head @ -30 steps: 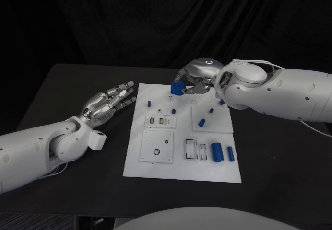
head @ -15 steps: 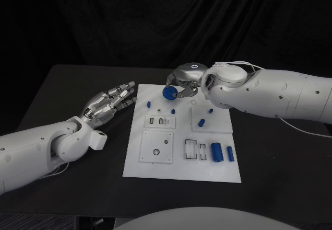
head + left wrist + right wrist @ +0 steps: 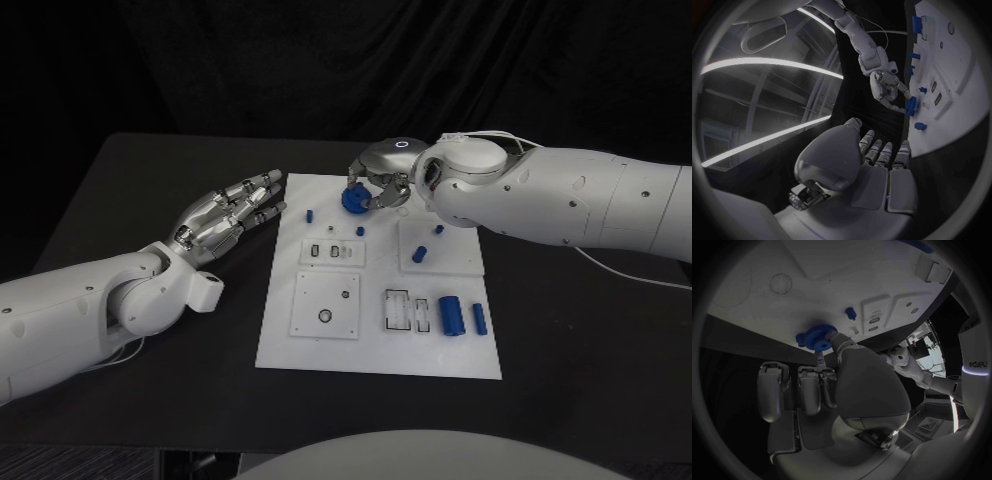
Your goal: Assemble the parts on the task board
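Over the board, head view: the right hand (image 3: 387, 180) hangs above the far end of the task board (image 3: 378, 350), at about 12 o'clock of the plate.
Right hand fingers: closed around a blue gear (image 3: 353, 198), which is pinched at the fingertips just above the board's surface.
Left hand (image 3: 225, 216): hovers off the board at its 9 o'clock side, palm turned sideways and down, fingers spread and straight, grasping nothing.
Board contents: a blue peg (image 3: 310, 215) stands near the far left edge; two blue cylinders (image 3: 451, 318) lie side by side at about 4 o'clock; further small blue pieces stand on the far right plate.
Table (image 3: 130, 180): black, carries the board in its middle.

Left wrist view, own hand: palm and fingers (image 3: 879, 152) extended and apart, nothing between them.
Left wrist view, opposite hand: the right hand (image 3: 889, 92) holds the blue gear (image 3: 910, 106) close to the board's edge (image 3: 954, 105).

Right wrist view, grasp: the gear (image 3: 817, 336), toothed rim visible, sits between the thumb and fingertips (image 3: 839, 345) of the right hand, near the white board (image 3: 848, 275); whether it touches cannot be told.
Right wrist view, nearby part: a small blue peg (image 3: 851, 313) stands on the board just beyond the gear.
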